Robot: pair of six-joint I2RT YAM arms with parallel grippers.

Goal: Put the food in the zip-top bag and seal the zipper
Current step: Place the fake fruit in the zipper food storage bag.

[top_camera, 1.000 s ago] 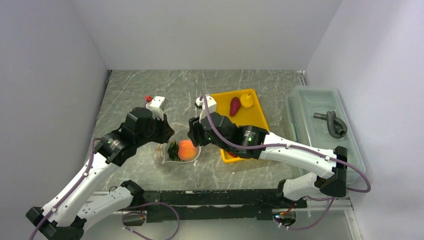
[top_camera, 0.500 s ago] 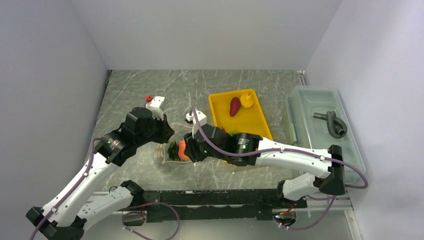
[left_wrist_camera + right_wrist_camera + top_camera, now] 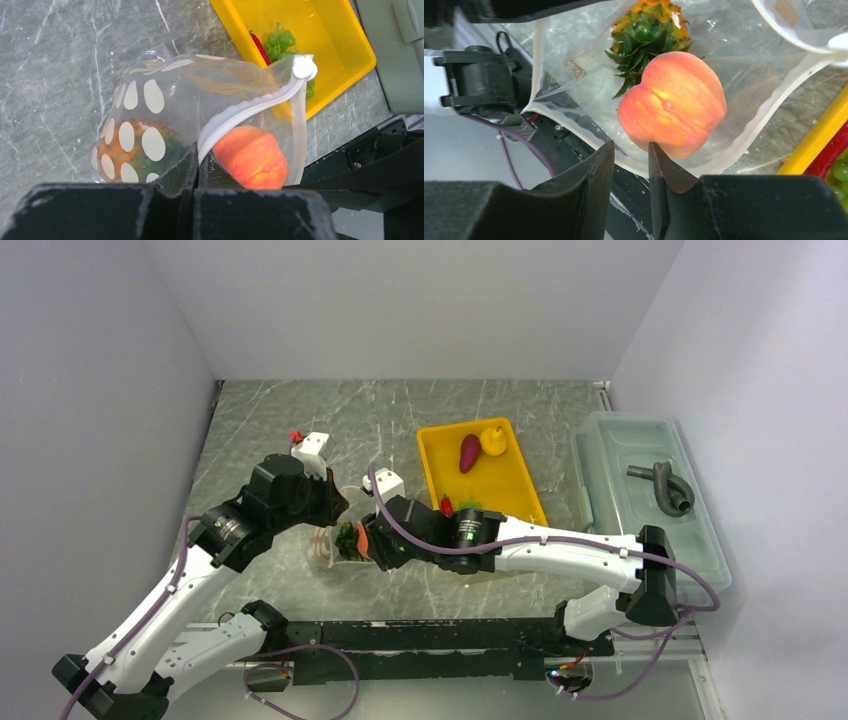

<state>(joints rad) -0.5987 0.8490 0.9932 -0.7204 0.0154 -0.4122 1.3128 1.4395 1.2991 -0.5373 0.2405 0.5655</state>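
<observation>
The clear zip-top bag [image 3: 165,100] with white dots lies left of the yellow tray [image 3: 500,480]. My left gripper [image 3: 198,152] is shut on its whitish zipper [image 3: 250,107] and holds the mouth up. The orange pineapple [image 3: 125,155] is deep inside the bag. The peach [image 3: 674,102] sits in the bag's mouth, just past my right gripper [image 3: 631,145]. That gripper's jaws stand apart with nothing between them, and one fingertip is close to the peach. In the tray are the purple piece [image 3: 468,452], yellow pear [image 3: 493,440], red chilli [image 3: 259,46] and green grapes [image 3: 280,40].
A translucent lidded bin [image 3: 640,490] with a grey hose piece on it stands right of the tray. Grey walls close in the marble table on three sides. The right arm's forearm crosses over the tray's near end.
My right gripper has moved left and down from the tray's edge to the bag's mouth, and its jaws have narrowed. The peach is now mostly hidden under it from above. The left arm has held still.
</observation>
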